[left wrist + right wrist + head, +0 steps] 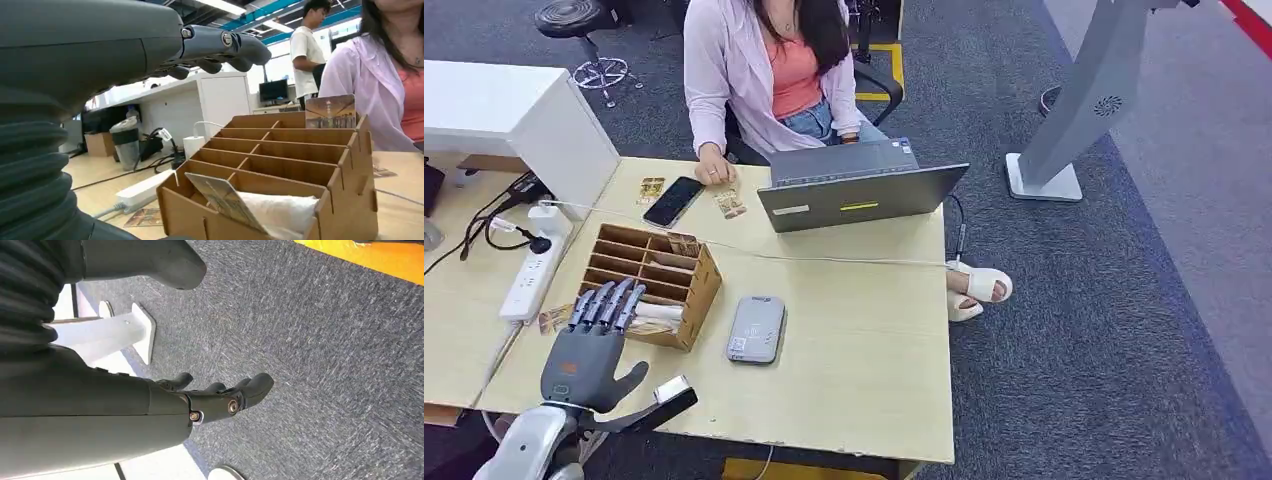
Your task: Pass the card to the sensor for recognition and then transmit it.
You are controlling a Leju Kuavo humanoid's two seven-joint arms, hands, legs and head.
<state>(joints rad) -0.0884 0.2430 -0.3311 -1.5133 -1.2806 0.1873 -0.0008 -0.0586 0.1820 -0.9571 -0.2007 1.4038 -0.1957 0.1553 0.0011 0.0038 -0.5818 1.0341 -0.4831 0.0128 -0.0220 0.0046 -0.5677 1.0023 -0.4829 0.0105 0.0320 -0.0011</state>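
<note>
A wooden card organizer [705, 291] stands on the table's left half. One card [223, 199] leans in its nearest compartment beside white paper [282, 210]; another card [684, 243] stands upright in the farthest one. My left hand [590, 345] hovers at the organizer's near left corner with its fingers [220, 46] stretched out over the compartments, holding nothing. The grey card sensor [756, 328] lies flat on the table just right of the organizer. My right hand [210, 400] hangs over the dark carpet, its fingers loosely bent and empty.
A person sits at the table's far side with a hand by a black phone [674, 200] and two loose cards [729, 203]. An open laptop [854, 185] stands at the far middle. A white power strip [534, 270] and cables lie left. Another card [554, 318] lies beside my hand.
</note>
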